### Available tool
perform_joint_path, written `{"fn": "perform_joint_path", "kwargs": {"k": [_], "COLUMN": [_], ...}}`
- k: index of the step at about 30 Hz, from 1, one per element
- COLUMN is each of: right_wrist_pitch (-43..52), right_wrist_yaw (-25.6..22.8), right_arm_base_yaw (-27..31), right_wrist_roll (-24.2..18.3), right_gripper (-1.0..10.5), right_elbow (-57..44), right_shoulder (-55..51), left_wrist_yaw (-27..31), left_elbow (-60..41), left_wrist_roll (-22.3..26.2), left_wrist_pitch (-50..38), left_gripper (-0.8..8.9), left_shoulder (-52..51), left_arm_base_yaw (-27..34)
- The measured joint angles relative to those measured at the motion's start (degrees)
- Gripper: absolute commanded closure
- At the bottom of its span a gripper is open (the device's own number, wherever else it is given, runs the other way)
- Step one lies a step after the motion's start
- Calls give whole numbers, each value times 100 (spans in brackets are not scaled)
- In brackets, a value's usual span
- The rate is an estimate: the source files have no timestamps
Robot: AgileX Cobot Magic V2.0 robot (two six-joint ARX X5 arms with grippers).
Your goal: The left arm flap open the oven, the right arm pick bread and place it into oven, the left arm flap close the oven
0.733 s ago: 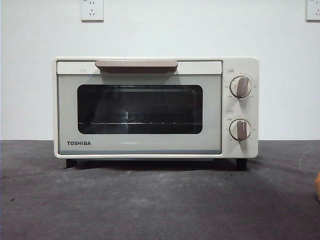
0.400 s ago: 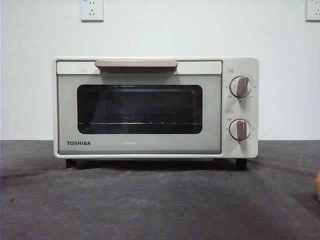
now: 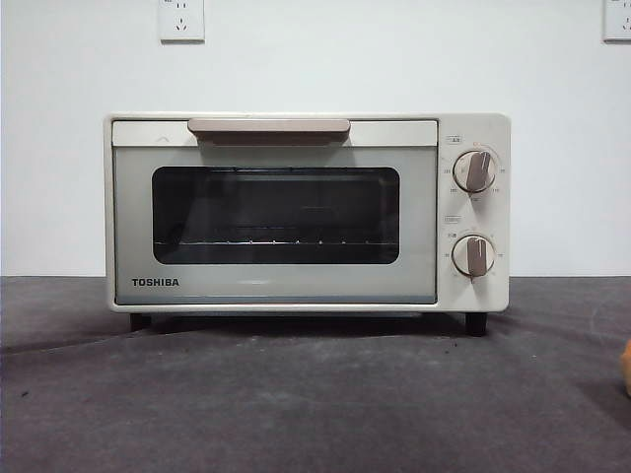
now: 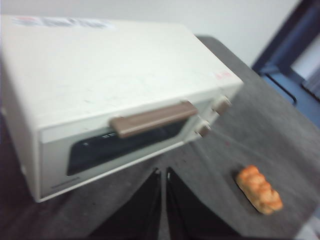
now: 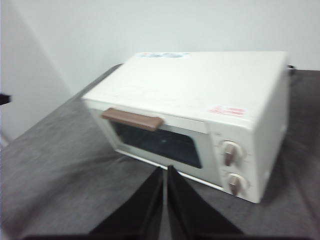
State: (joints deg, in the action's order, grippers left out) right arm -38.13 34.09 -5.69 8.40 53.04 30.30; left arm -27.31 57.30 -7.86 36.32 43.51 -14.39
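The cream-white oven [image 3: 306,212] stands in the middle of the dark table with its door shut; its beige handle [image 3: 268,127] runs along the door's top. Only an orange sliver of the bread [image 3: 626,367] shows at the front view's right edge. In the left wrist view the bread [image 4: 259,190] lies on the table in front of the oven's knob side. My left gripper [image 4: 164,174] is shut and empty, hovering above and in front of the oven [image 4: 115,95]. My right gripper [image 5: 165,171] is shut and empty, also high in front of the oven [image 5: 195,120]. Neither gripper shows in the front view.
Two knobs [image 3: 474,170] sit on the oven's right panel. A white wall with sockets [image 3: 181,20] stands behind the oven. Dark table surface [image 3: 296,394] spreads in front of it. A dark blue frame [image 4: 287,55] stands beyond the table's edge.
The oven and the bread have not moved. A faint reflection in the oven's window has faded away.
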Motion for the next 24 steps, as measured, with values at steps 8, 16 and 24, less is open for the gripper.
{"fn": "perform_joint_path", "kwargs": {"k": [8, 16, 24], "right_wrist_pitch": [-37, -42, -87], "right_wrist_yaw": [37, 37, 37], "right_arm_base_yaw": [-181, -181, -181], "right_wrist_roll": [-107, -105, 219], "right_gripper": [875, 494, 483], "right_elbow": [9, 9, 9], "right_shoulder": [11, 11, 13], "left_wrist_yaw": [-7, -4, -4], "left_elbow": [68, 68, 68], "left_wrist_roll": [131, 133, 136], "left_wrist_pitch": [17, 17, 17], "left_gripper": [773, 292, 274], "left_shoulder": [-46, -35, -35], "left_arm_base_yaw": [-229, -229, -271]}}
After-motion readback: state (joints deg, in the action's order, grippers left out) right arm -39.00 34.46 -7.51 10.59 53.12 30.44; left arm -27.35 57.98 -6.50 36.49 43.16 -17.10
